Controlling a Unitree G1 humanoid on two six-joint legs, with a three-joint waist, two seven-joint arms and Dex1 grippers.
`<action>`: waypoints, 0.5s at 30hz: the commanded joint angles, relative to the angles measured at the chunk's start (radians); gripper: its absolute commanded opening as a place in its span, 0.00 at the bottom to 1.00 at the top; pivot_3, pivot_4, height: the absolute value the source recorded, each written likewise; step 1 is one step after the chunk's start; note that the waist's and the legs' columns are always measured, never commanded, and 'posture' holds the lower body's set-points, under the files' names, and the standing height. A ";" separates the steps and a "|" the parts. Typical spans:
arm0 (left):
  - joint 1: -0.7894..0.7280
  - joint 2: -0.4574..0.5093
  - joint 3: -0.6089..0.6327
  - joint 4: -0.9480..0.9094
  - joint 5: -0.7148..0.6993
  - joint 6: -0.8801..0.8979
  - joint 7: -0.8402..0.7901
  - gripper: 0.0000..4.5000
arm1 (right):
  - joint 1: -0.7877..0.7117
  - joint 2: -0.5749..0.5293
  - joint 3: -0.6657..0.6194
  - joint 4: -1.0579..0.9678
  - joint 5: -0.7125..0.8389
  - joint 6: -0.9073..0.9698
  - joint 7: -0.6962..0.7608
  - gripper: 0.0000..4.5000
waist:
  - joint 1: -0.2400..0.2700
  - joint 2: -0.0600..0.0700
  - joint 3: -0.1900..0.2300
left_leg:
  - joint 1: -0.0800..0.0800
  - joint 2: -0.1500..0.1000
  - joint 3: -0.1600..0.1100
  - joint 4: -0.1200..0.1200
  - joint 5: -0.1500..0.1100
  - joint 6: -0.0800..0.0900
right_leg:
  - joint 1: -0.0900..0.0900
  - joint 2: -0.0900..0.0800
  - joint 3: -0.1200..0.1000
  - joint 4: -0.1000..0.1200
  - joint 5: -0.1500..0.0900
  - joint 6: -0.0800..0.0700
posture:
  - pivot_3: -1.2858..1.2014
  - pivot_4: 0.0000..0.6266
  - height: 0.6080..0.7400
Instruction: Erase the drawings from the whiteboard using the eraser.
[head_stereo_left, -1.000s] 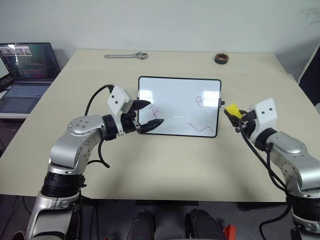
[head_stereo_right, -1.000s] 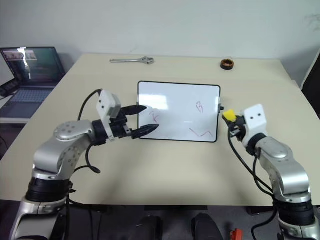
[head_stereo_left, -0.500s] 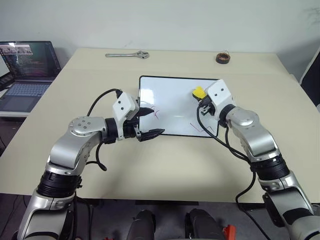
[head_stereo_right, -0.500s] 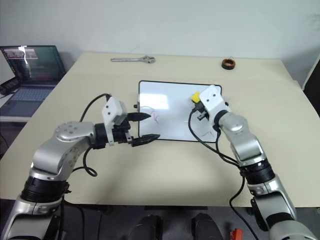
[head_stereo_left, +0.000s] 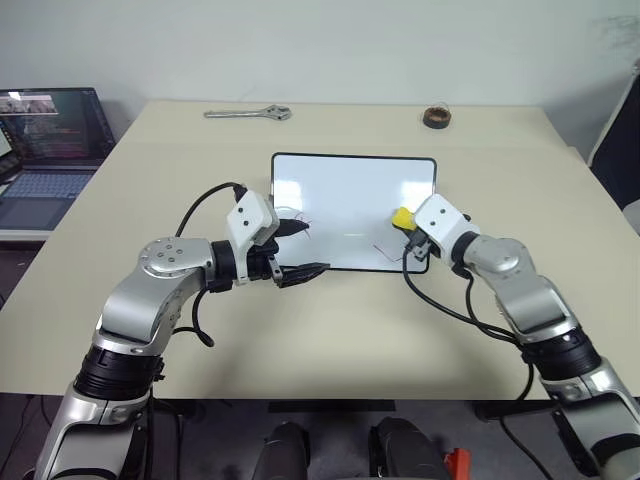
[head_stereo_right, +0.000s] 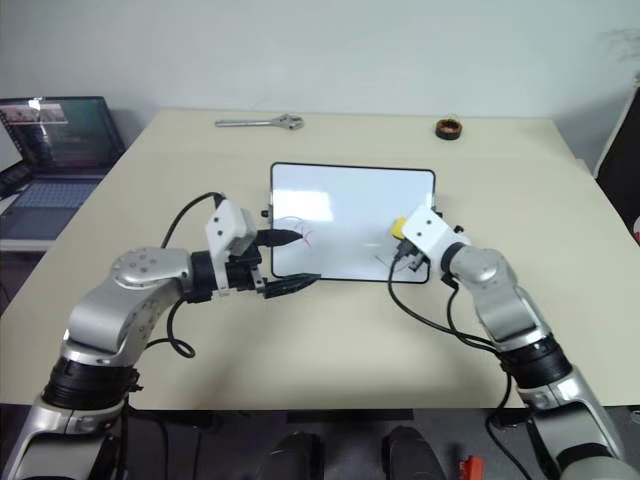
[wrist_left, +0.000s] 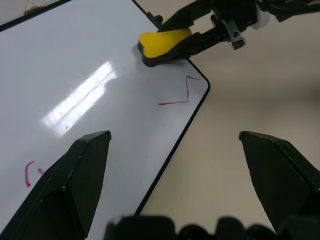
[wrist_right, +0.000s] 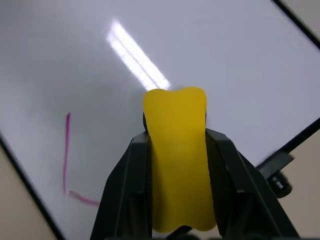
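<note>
eraser: yellow block (head_stereo_left: 401, 217) at centre right of the frame, pinched between the right gripper's (wrist_right: 176, 150) fingers, low over the board (head_stereo_left: 350, 180); contact cannot be told.
marks: red angled line (wrist_left: 181, 95) at the board's lower right corner, just beside the eraser; red scribble (head_stereo_right: 303, 236) at its lower left.
key relation: the line lies below and left of the eraser; a short pull toward that corner should cover it.
left gripper: (head_stereo_left: 300, 248) fingers spread, straddling the board's lower left corner, holding nothing, nearer the scribble.
surroundings: table (head_stereo_left: 330, 320), wrench (head_stereo_left: 248, 113), wire coil (head_stereo_left: 434, 117), laptop (head_stereo_left: 45, 140).
</note>
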 joint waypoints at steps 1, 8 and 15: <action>-0.002 0.006 0.017 -0.022 0.007 -0.025 -0.002 1.00 | -0.055 0.003 -0.055 0.072 -0.037 -0.014 -0.057 0.25 | 0.002 0.000 0.000 | 0.000 0.000 -0.001 0.000 0.000 0.000 | 0.000 0.000 0.000 0.000 0.000 0.000 | 0.52 0.24 1.00; 0.020 0.014 0.025 -0.026 0.008 -0.027 -0.001 1.00 | 0.062 -0.077 -0.002 -0.013 -0.033 0.019 0.094 0.24 | 0.014 -0.001 -0.001 | -0.003 0.000 -0.003 0.000 0.000 0.000 | 0.001 -0.001 0.000 -0.002 -0.001 0.001 | 0.52 0.24 1.00; 0.062 0.044 0.037 -0.001 0.015 -0.043 -0.022 1.00 | 0.113 -0.085 -0.014 -0.121 -0.057 0.053 0.101 0.24 | 0.007 -0.001 -0.001 | 0.000 0.000 -0.002 0.000 0.000 0.000 | 0.001 0.000 0.000 -0.001 0.000 0.001 | 0.52 0.24 1.00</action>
